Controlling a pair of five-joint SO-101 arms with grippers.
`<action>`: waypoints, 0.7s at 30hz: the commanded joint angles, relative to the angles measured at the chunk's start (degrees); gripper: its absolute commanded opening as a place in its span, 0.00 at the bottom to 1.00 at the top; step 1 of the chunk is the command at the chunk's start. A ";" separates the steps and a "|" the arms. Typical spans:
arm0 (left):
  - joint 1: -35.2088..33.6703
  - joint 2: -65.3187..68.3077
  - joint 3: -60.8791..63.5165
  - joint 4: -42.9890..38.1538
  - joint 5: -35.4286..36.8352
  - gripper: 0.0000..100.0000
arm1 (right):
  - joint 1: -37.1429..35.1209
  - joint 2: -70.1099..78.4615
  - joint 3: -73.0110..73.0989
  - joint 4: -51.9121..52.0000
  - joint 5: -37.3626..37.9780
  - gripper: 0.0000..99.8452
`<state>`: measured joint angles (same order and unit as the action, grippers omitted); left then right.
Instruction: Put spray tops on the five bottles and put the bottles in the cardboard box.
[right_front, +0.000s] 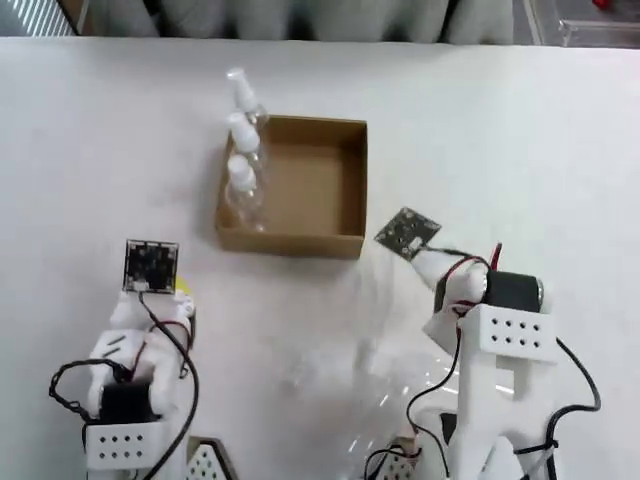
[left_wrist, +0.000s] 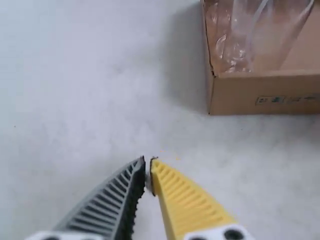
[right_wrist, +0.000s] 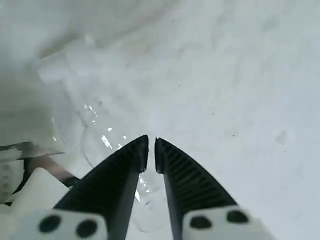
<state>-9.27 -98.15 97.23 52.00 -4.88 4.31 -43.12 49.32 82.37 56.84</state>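
Holds left gripper (left_wrist: 148, 163) low, near-left of cardboard box (left_wrist: 260, 92), closed, empty. Points right gripper (right_wrist: 151, 141), also closed, over a lying bottle (right_wrist: 90, 125)

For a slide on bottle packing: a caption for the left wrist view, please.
Left tool, shut, over the white table near the cardboard box with clear bottles inside.

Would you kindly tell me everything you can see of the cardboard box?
The cardboard box is plain brown card, roughly square and open at the top, with no flaps showing. It sits flat on the white table, beyond the two arms. Three clear bottles with white spray tops appear to stand inside along one side wall; the rest of its floor is bare. A small printed mark shows on an outer wall. Only the table and the bottles touch it.
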 joint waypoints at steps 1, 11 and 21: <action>-0.22 -0.92 -3.16 2.90 -0.09 0.03 | -3.74 -1.10 -0.62 1.63 -1.05 0.02; -0.22 8.40 -7.82 2.73 -0.09 0.03 | -7.43 -1.10 -0.35 3.03 -8.97 0.02; 0.22 47.87 -34.64 5.01 -2.64 0.03 | 13.41 -0.57 5.01 -22.29 -22.33 0.02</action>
<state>-9.27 -60.44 72.70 55.52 -5.14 9.05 -43.12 53.54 68.66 36.26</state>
